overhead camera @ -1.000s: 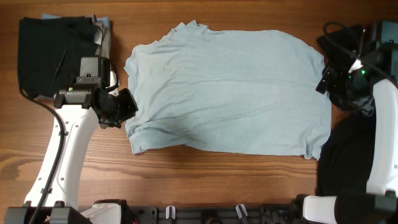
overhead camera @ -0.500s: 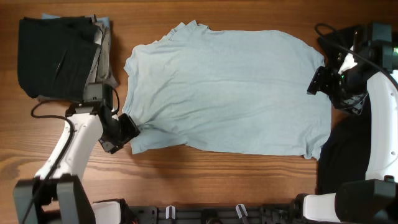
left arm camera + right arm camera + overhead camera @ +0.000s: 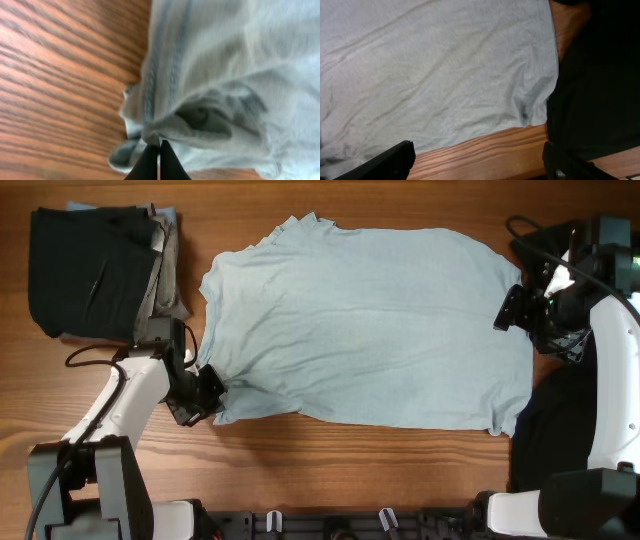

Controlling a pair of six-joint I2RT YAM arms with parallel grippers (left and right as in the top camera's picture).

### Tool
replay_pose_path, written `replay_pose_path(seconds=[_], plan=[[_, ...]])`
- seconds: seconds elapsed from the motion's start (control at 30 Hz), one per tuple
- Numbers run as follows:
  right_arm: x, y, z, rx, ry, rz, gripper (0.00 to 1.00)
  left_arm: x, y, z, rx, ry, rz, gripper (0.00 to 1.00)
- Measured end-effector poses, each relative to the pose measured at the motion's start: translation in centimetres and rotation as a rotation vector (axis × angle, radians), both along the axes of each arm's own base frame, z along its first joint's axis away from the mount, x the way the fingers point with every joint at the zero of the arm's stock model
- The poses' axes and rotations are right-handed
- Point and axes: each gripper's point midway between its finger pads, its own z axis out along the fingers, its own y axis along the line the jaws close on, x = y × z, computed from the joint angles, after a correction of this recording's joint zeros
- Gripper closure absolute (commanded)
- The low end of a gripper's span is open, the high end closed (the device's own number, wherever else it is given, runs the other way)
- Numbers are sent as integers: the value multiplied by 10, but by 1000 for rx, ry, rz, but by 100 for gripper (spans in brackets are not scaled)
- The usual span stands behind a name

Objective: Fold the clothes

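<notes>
On the wood table (image 3: 330,470), the light-blue T-shirt (image 3: 370,320) lies flat, long axis left-right, collar probably far-left. Left gripper (image 3: 159,150) is pinched on its near-left corner; right gripper (image 3: 477,160) is spread apart at its right edge.

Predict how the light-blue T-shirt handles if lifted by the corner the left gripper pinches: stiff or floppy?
Probably floppy: the light-blue T-shirt bunches into soft folds at the left gripper. Likely light, as it looks like thin, wrinkled cloth lying flat. It would probably drape and drag across the wooden table rather than lift as one piece.
</notes>
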Motion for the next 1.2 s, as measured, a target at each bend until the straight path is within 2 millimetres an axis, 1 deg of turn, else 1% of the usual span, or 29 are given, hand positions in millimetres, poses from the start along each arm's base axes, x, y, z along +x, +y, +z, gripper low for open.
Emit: replay_pose_path(seconds=[0.07, 0.13, 0.3, 0.33, 0.37, 0.43, 0.47, 0.5, 0.57, 0.63, 0.67, 0.8, 0.87, 0.9, 0.93, 0.97, 1.07, 1.1, 1.13, 1.2], plan=[[0, 0, 0, 0, -2, 0, 13, -2, -2, 5, -12, 13, -9, 96], [1, 0, 0, -1, -4, 0, 12, 2, -3, 16, -19, 0, -19, 96], [5, -1, 1, -4, -19, 0, 10, 35, -2, 65, -17, -148, -31, 96], [5, -1, 1, -4, -20, 0, 10, 46, -2, 82, -14, -214, -33, 91], [5, -1, 1, -4, -21, 0, 10, 49, -2, 89, -13, -239, -34, 77], [5, -1, 1, -4, -20, 0, 10, 47, -2, 99, -7, -260, -50, 56], [5, -1, 1, -4, -19, 0, 10, 43, -1, 100, -4, -252, -57, 50], [5, -1, 1, -4, -19, 0, 10, 38, 0, 99, 3, -235, -59, 46], [5, -1, 1, -4, -19, 0, 10, 34, 3, 91, 24, -214, -55, 43], [5, -1, 1, -4, -19, 0, 10, 29, 7, 76, 46, -194, -47, 40], [5, -1, 1, -4, -19, 0, 10, 25, 9, 66, 59, -178, -43, 36], [5, -1, 1, -4, -19, 0, 9, 3, 11, 28, 69, -88, -20, 37], [5, -1, 1, -4, -19, 0, 9, -6, 11, 15, 72, -48, -12, 43], [5, -1, 1, -4, -19, 0, 9, -9, 11, 9, 74, -37, -9, 47], [5, -1, 1, -4, -19, 0, 9, -11, 11, 6, 74, -29, -5, 53], [5, -1, 1, -4, -19, 0, 9, -13, 11, 4, 74, -24, 1, 56], [5, -1, 1, -4, -19, 0, 9, -11, 12, 2, 79, -32, 6, 61], [5, -1, 1, -4, -19, 0, 9, -9, 13, 2, 84, -39, 7, 66], [5, -1, 1, -4, -19, 0, 9, -8, 14, 2, 89, -45, 7, 69], [5, -1, 1, -4, -19, 0, 9, -5, 15, 1, 96, -58, 5, 69]])
